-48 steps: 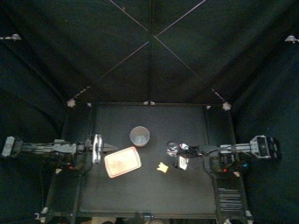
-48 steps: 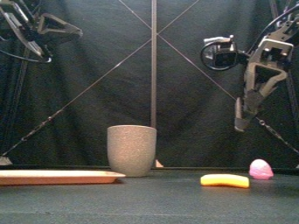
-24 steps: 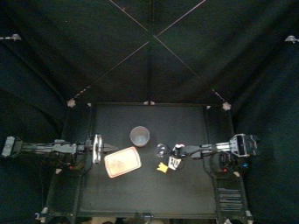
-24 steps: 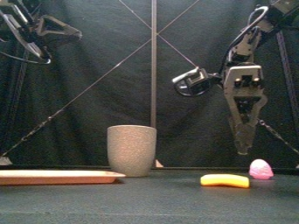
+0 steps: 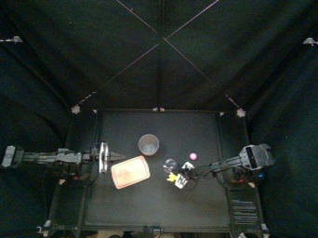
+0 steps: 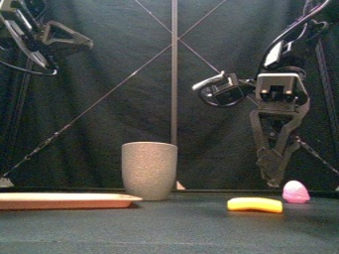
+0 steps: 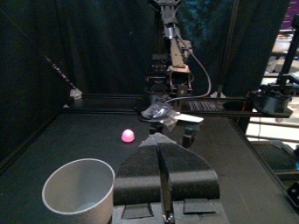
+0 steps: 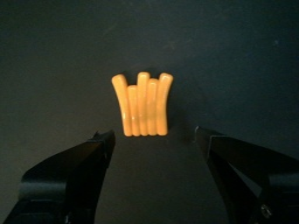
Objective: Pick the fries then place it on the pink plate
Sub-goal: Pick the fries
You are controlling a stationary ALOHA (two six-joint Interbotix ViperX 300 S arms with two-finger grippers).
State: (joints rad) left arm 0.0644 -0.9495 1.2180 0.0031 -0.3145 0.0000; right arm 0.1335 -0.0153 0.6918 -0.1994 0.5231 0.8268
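Well, from above my right fingers (image 5: pixel 181 175) hang over the black surface (image 5: pixel 199 125), just right of the pink tray (image 5: pixel 129 172); the grey cup (image 5: pixel 149 142) stands behind, and my left fingers (image 5: pixel 102 156) rest by the tray's left edge. From the front, the fries (image 6: pixel 255 204) lie flat under my right fingers, untouched, a pink toy (image 6: pixel 295 191) behind them, black curtain (image 6: pixel 106 89) at the back. Left wrist: left fingers pressed together, empty. Right wrist: right fingers spread wide, empty, fries just beyond their tips.

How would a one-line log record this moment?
right gripper: open over fries | fries: on table, off pink plate | left gripper: shut, resting left
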